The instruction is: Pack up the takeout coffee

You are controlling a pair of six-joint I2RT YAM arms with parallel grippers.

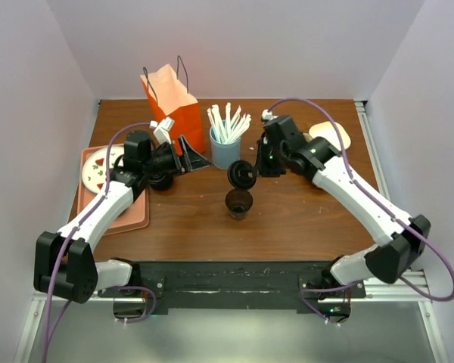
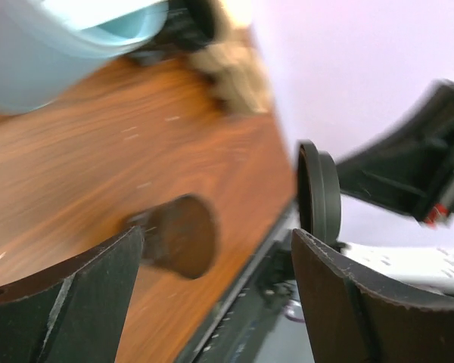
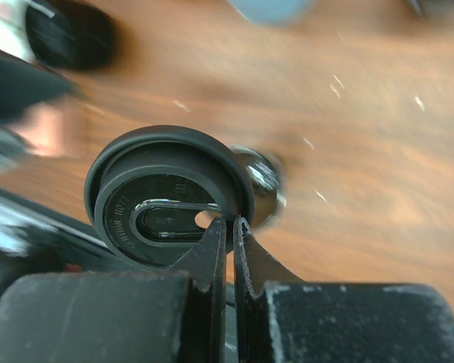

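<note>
The takeout coffee cup (image 1: 238, 203), small and dark brown, stands open on the table in front of the blue straw holder (image 1: 225, 150). Its round black lid (image 1: 242, 175) is off the cup. My right gripper (image 1: 253, 169) is shut on the lid's rim and holds it tilted just above and behind the cup. The right wrist view shows the lid (image 3: 170, 204) pinched at its edge by my right gripper (image 3: 227, 227). My left gripper (image 1: 197, 157) is open and empty, left of the straw holder. The left wrist view shows the cup (image 2: 178, 234) and the lid (image 2: 319, 193) beyond my open left gripper (image 2: 216, 261).
An orange paper bag (image 1: 174, 110) stands open at the back, right behind my left gripper. An all-black cup (image 1: 161, 181) sits under the left wrist. A pink tray (image 1: 129, 215) with a plate lies at the left edge. A tan round thing (image 1: 330, 134) lies at the back right.
</note>
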